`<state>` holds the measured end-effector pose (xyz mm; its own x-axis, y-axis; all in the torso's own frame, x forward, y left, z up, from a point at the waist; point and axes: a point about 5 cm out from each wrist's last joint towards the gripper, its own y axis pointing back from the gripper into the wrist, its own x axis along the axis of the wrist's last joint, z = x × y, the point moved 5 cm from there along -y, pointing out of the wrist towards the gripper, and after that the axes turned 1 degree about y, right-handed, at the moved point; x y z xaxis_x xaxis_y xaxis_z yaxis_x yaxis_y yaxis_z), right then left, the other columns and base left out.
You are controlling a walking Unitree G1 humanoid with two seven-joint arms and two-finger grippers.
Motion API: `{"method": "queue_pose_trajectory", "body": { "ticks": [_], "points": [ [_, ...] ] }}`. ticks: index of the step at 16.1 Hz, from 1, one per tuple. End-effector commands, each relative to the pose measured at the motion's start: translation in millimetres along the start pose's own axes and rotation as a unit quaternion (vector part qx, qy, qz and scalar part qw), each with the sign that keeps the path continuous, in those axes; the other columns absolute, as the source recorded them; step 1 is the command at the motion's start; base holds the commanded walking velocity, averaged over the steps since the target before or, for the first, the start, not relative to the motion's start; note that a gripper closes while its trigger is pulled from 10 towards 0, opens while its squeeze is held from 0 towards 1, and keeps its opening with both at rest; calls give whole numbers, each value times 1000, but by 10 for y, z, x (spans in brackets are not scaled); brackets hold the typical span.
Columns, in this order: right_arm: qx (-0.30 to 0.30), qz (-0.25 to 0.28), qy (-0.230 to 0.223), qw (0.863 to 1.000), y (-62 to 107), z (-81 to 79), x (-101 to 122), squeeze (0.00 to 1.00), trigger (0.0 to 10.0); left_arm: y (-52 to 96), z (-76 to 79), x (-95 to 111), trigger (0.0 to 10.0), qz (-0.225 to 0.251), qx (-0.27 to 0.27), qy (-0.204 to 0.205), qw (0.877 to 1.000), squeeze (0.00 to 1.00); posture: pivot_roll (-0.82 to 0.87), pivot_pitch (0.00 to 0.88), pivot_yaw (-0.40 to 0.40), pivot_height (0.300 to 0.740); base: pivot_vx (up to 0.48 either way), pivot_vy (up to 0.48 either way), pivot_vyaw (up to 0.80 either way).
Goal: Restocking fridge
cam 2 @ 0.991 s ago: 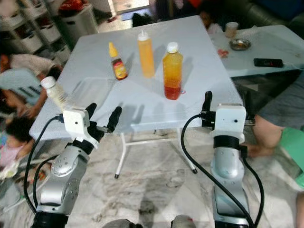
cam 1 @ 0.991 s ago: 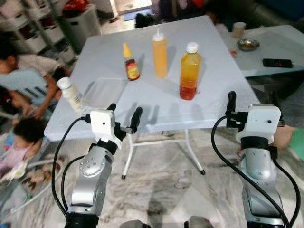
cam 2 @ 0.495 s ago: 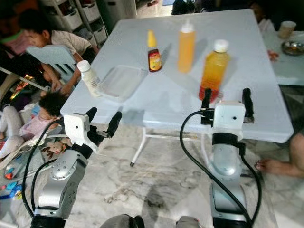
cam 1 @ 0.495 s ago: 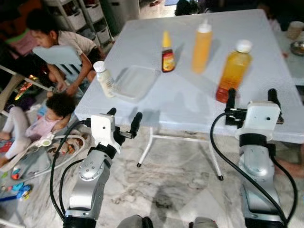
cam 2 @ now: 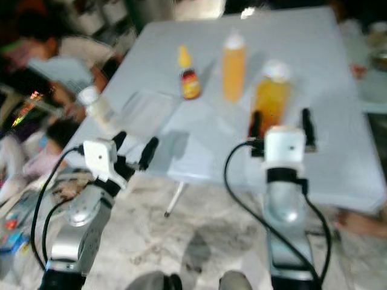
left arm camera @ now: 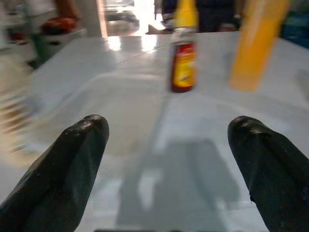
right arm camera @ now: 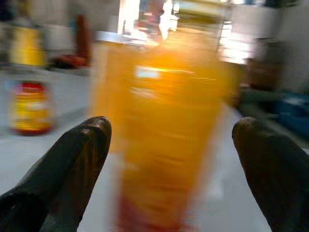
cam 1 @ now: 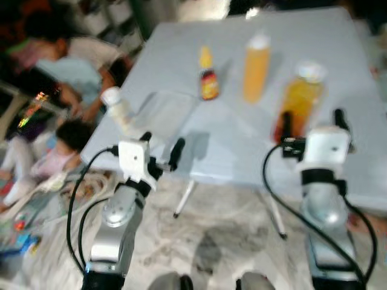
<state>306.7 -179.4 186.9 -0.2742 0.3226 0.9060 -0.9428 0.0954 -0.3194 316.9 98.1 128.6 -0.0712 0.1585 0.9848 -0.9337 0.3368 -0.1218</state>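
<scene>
Motion blur throughout; no label text legible. Right gripper spread wide, facing tall orange juice bottle with white cap on light-blue table. Left gripper spread wide, empty, facing small red-labelled, yellow-capped sauce bottle.

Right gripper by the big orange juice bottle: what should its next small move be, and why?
Probably ease the right gripper forward, then close. Its fingers are open and the tall white-capped orange juice bottle is centred between them but not yet touched.
</scene>
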Motion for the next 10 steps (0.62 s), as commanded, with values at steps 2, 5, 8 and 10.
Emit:
{"method": "queue_pose_trajectory", "body": {
  "ticks": [2,5,8,10],
  "points": [
    [28,15,-8,999,28,-124,81,0,10000,38,-77,-34,10000,-9,12,-9,1000,0,-141,84,172,740,0,0,0],
    [41,20,-9,999,56,-191,99,0,10000,43,-81,-54,10000,-13,12,-10,1000,0,-139,81,172,740,0,0,0],
    [19,55,-3,998,-22,-122,299,0,10000,87,-43,-162,10000,-35,-10,-3,999,0,-142,83,176,740,0,0,0],
    [3,64,-2,998,-55,-60,373,0,10000,95,-45,-182,10000,-39,-11,-5,999,0,-144,88,183,740,0,0,0]
  ]
}}
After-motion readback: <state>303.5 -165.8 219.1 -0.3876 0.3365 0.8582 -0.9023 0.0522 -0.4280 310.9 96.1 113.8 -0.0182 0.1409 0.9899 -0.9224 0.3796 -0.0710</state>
